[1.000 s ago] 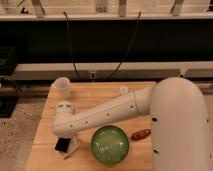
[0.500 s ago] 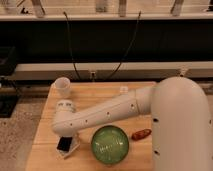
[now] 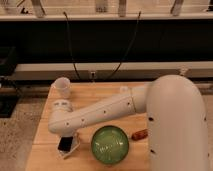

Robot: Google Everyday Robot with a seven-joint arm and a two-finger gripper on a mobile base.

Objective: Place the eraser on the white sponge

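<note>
Wooden table (image 3: pixel 102 92) before a dark wall (image 3: pixel 165 45); speckled floor (image 3: pixel 19 131) at the left.
We find the gripper (image 3: pixel 69 138) low at the table's front left, directly over the eraser (image 3: pixel 64 144), which shows on top of the white sponge (image 3: pixel 72 149); we cannot tell its opening or hold. A green bowl (image 3: pixel 110 145) stands just beside them, and two black cables (image 3: pixel 70 46) hang behind.

You see one each: eraser (image 3: pixel 64 144), white sponge (image 3: pixel 74 146), green bowl (image 3: pixel 110 145), white cup (image 3: pixel 62 87), brown object (image 3: pixel 139 134), and gripper (image 3: pixel 67 138) at lower left.
</note>
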